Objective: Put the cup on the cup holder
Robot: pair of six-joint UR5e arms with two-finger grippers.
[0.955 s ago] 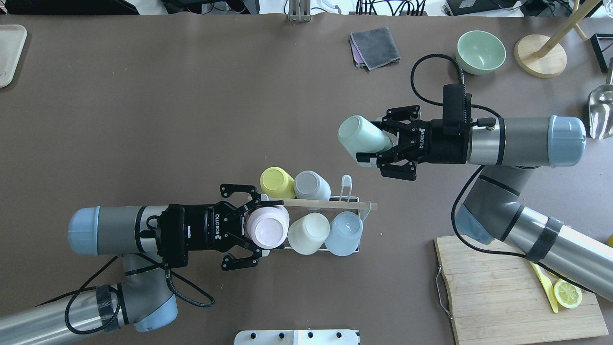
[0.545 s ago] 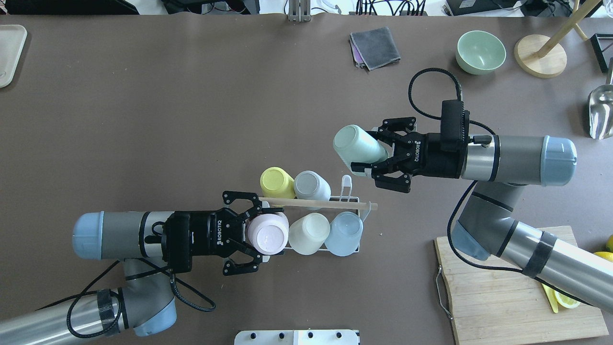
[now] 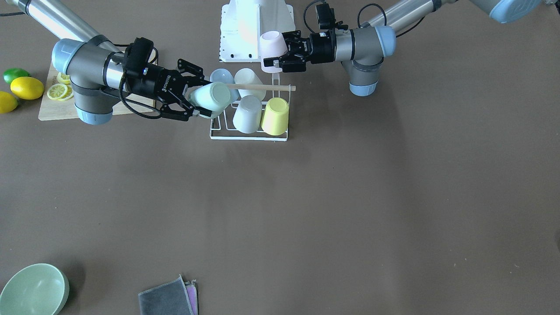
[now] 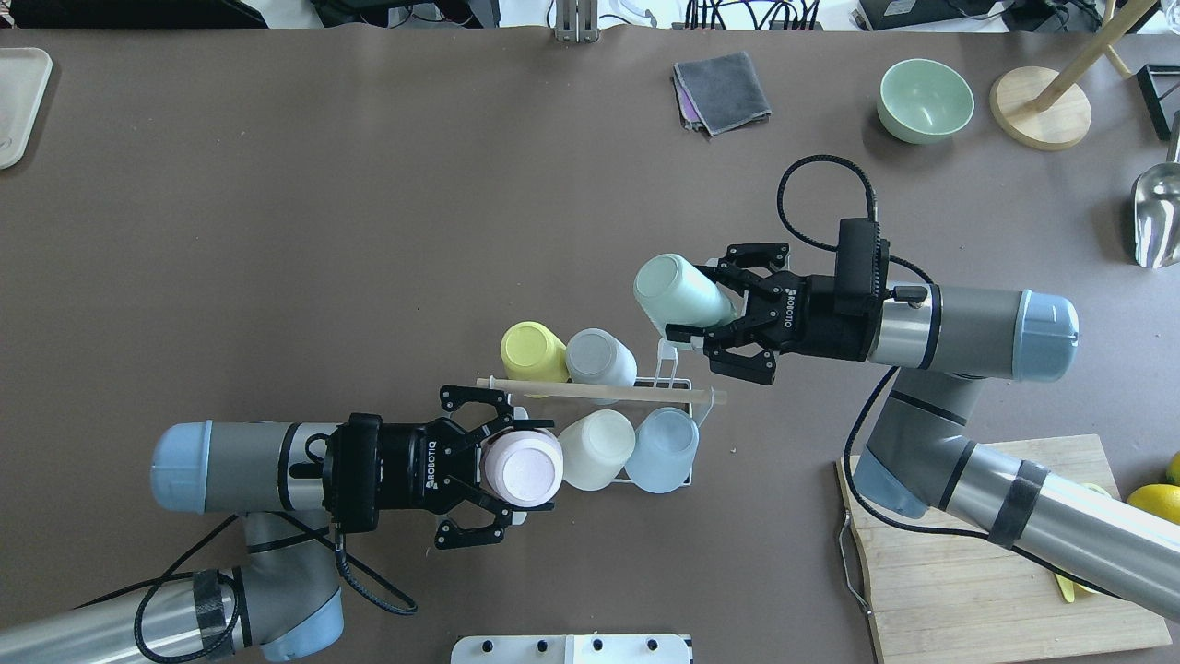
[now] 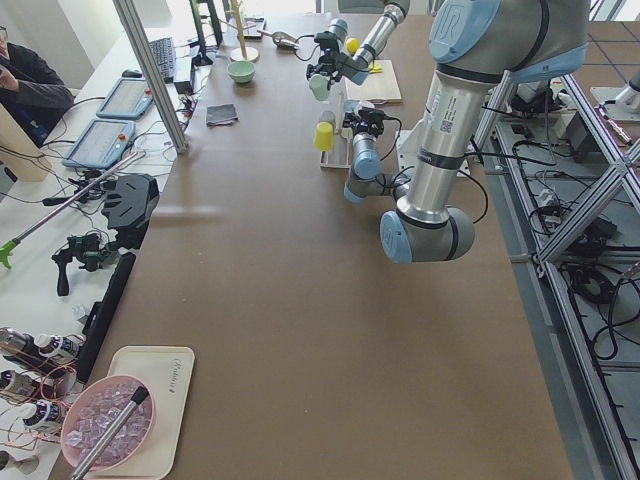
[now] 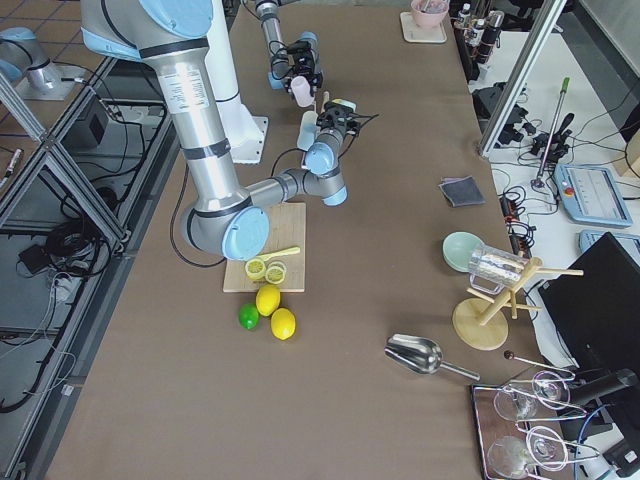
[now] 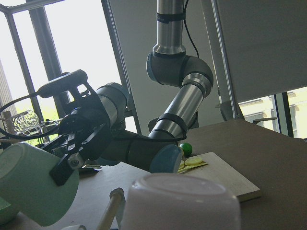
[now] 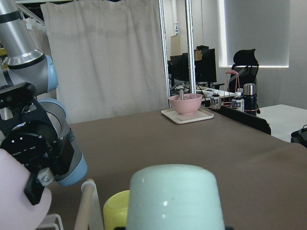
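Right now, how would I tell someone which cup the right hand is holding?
Find the white wire cup holder with the wooden rod, mid-table. By its far right corner, from the robot's side, the right hand grips the mint green cup, tilted, base pointing left. It is the only green cup; the pink cup is the other lifted one.

Bright, even top light on the worktop (image 4: 277,231); your overhead shows only soft, pale shadows under the arms (image 4: 949,318). The steel scoop (image 4: 1157,217) glints. Left wrist view: the windows (image 7: 72,62) blow out white, the right arm (image 7: 172,52) dark against them. The pink cup (image 7: 180,201) and mint cup (image 8: 175,199) sit close to your wrist lenses, slightly soft. Front view sharp edge to edge.
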